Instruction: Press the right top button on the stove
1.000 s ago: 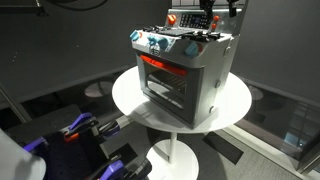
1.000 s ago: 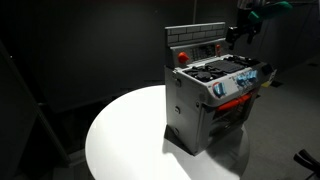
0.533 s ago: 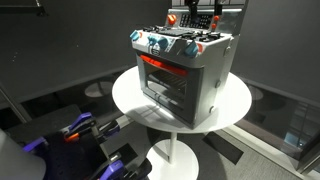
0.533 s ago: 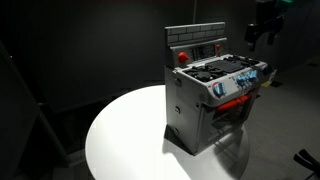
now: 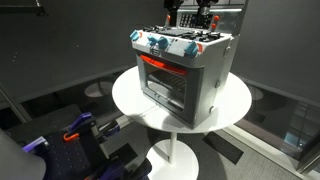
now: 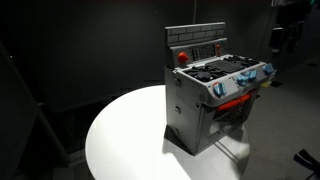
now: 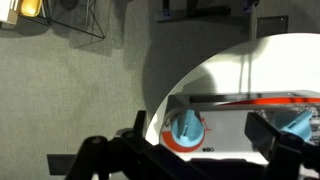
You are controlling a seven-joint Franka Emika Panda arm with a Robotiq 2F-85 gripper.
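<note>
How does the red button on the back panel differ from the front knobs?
The red button sits up on the raised back panel; the knobs line the front edge. The button is solid red; the knobs are blue. Both look round, and both are on the stove.

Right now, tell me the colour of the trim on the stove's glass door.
Red-orange. The door trim shows best in an exterior view.

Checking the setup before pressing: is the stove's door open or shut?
Shut: the door lies flush with the front of the stove in both exterior views.
</note>
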